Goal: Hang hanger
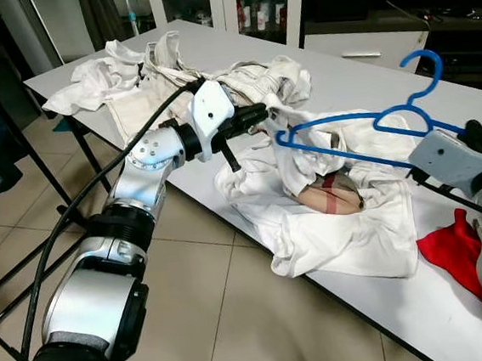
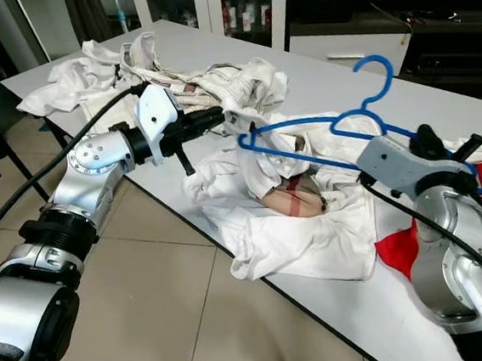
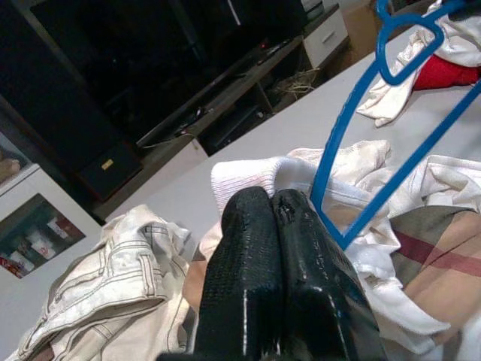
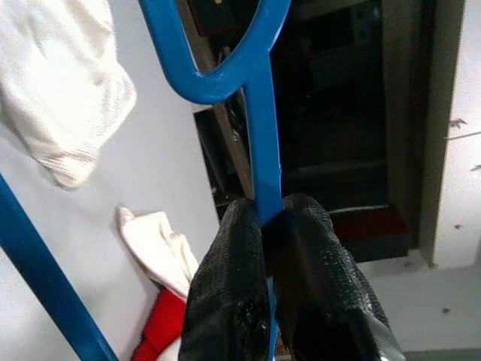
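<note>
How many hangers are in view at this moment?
1. A blue plastic hanger is held above the white table: the right gripper is shut on its arm, while the left gripper pinches the white garment at its other end. Clothing piles could hide others.

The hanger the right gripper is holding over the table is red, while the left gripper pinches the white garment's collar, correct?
Not quite: the hanger is blue, as the left eye view shows. The right gripper does clamp it, and the left gripper pinches the white garment.
</note>
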Robot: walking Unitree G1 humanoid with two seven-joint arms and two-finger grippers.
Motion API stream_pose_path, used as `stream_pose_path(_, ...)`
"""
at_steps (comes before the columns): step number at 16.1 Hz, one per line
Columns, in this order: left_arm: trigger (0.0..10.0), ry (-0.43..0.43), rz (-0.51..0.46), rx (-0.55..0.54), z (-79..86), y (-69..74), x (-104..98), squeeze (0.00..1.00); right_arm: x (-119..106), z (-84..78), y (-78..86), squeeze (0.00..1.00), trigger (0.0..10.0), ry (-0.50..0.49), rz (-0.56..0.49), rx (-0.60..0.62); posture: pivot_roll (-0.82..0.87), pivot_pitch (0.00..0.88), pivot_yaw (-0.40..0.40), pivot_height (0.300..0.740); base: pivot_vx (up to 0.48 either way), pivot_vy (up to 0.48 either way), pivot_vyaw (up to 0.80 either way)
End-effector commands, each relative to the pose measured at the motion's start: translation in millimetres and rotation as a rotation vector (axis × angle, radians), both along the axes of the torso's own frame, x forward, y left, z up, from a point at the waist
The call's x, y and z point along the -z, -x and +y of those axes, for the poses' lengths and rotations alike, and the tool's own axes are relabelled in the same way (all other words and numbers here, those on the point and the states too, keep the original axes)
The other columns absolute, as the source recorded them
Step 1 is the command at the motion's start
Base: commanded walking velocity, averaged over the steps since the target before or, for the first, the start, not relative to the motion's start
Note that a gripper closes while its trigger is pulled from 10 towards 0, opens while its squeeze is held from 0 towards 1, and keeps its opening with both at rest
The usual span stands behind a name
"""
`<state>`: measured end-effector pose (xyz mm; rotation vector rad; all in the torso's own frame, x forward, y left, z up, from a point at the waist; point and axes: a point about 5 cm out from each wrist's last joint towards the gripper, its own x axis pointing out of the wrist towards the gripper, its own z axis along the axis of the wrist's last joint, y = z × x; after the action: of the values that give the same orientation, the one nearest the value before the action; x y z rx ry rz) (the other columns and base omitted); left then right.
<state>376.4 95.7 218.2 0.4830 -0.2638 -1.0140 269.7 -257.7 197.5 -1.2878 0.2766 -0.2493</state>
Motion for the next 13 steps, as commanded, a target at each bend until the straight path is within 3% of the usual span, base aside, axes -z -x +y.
stream_pose_path(1,10.0,-0.011,-0.024,0.000,2.2,1.3,-4,0.00,-11,-9.9,-1.3,0.00,10.0,0.015,-0.047,0.048,-0.06,0.000,0.049,0.723,0.000,0.000,0.00)
stream_pose_path(5,10.0,-0.039,-0.062,0.007,-1.5,4.5,-9,0.00,-11,3.7,-7.6,0.00,10.0,-0.009,-0.068,0.032,-0.06,0.000,0.049,0.723,0.000,0.000,0.00)
stream_pose_path(9,10.0,-0.056,-0.082,0.053,-17.5,11.2,-7,0.00,-16,18.5,-16.6,0.00,10.0,-0.046,-0.101,-0.014,-0.06,0.000,0.044,0.723,0.000,0.000,0.00)
stream_pose_path(13,10.0,-0.082,-0.098,0.074,-23.4,15.3,-7,0.00,-13,17.0,-17.7,0.00,10.0,-0.040,-0.093,0.002,-0.06,0.000,0.042,0.723,0.000,0.000,0.00)
